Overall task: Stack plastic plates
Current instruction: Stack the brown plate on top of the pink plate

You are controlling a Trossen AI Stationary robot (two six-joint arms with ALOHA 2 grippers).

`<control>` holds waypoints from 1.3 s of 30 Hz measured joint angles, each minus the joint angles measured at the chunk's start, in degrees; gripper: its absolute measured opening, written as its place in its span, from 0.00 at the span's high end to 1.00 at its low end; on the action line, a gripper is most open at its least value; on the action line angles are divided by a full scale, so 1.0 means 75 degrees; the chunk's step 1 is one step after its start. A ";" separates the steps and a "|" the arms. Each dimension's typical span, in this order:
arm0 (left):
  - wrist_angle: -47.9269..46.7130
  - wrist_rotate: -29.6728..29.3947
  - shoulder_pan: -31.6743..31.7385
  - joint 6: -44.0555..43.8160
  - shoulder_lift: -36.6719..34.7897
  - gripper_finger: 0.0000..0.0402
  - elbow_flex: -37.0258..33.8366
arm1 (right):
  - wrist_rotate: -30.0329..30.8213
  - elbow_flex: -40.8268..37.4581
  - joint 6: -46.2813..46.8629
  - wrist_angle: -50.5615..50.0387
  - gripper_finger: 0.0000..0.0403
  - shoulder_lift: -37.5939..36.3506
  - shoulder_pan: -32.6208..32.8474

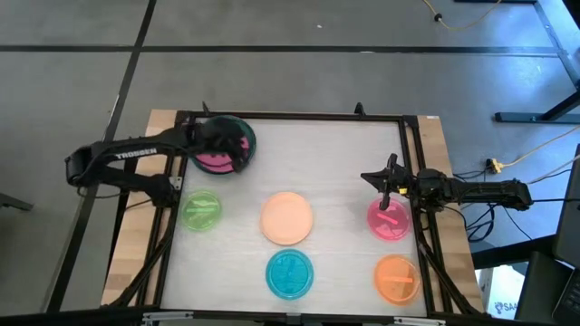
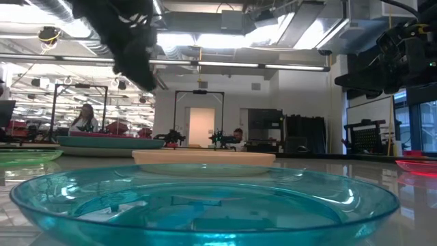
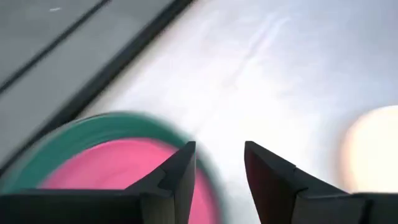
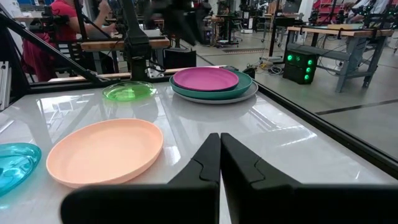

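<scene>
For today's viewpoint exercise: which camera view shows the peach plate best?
The high view: the whole round peach plate shows, unobstructed, mid-table. The right wrist view shows it whole but oblique. The low view gives only its edge; the left wrist view, a cropped part.

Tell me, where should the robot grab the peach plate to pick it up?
Probably by its raised rim. The peach plate lies flat and alone on the table, too wide to span, so one finger goes under the lip, one inside. The open left hand could come from its side.
</scene>
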 joint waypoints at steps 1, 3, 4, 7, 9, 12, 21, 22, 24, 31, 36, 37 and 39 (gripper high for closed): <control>0.0106 0.0043 -0.0222 -0.0199 0.0103 0.67 0.0000 | 0.0001 0.0000 0.0000 0.0000 0.99 0.0001 0.0001; 0.0333 0.0059 -0.0673 -0.0564 0.0357 0.67 0.0000 | -0.0001 0.0000 0.0000 0.0000 0.99 -0.0001 0.0001; 0.0438 0.0062 -0.0879 -0.0704 0.0516 0.67 0.0000 | 0.0001 0.0000 0.0000 0.0000 0.99 0.0001 -0.0001; 0.0683 0.0083 -0.1432 -0.1101 0.1102 0.67 0.0000 | 0.0001 0.0000 0.0000 0.0000 0.99 -0.0001 -0.0001; 0.0910 0.0090 -0.1723 -0.1456 0.1530 0.67 0.0000 | 0.0001 0.0000 0.0000 0.0000 0.99 0.0001 0.0001; 0.1066 0.0205 -0.1997 -0.1881 0.2134 0.67 0.0019 | 0.0001 0.0000 0.0000 0.0000 0.99 -0.0001 -0.0001; 0.0668 0.0518 -0.2390 -0.2224 0.3760 0.67 0.1091 | 0.0001 0.0000 0.0000 0.0000 0.99 0.0000 0.0001; 0.0520 0.0523 -0.2394 -0.2213 0.3902 0.67 0.1244 | 0.0001 0.0000 0.0000 0.0000 0.99 -0.0001 -0.0001; 0.0360 0.0515 -0.2388 -0.2187 0.4141 0.67 0.1477 | 0.0001 0.0000 0.0000 0.0000 0.99 -0.0001 0.0001; 0.0374 0.0715 -0.2443 -0.2186 0.4518 0.67 0.1667 | 0.0001 0.0002 0.0000 -0.0011 0.99 0.0001 -0.0001; 0.0432 0.0656 -0.2610 -0.2192 0.4791 0.67 0.1627 | 0.0001 0.0003 0.0000 -0.0020 0.99 0.0001 0.0001; 0.0441 0.0654 -0.2651 -0.2192 0.4880 0.67 0.1623 | 0.0001 0.0003 0.0000 -0.0023 0.99 0.0001 0.0001; 0.0543 0.0657 -0.2711 -0.2195 0.5011 0.67 0.1623 | -0.0001 0.0003 0.0000 -0.0023 0.99 -0.0001 -0.0001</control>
